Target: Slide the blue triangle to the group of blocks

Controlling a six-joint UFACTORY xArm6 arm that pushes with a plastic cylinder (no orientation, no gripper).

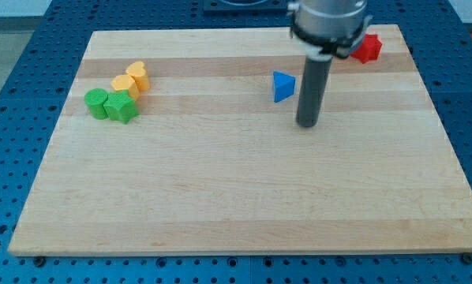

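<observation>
The blue triangle (282, 87) lies on the wooden board (236, 189), right of centre near the view's top. My tip (307, 124) is just to the right of it and a little below, with a small gap between them. The group of blocks sits at the view's left: a yellow block (136, 74) and another yellow block (123, 85) above a green round block (96, 103) and a green block (121, 108), all close together.
A red block (368, 49) lies near the board's top right corner, partly behind the arm's body. A blue perforated table (15, 71) surrounds the board.
</observation>
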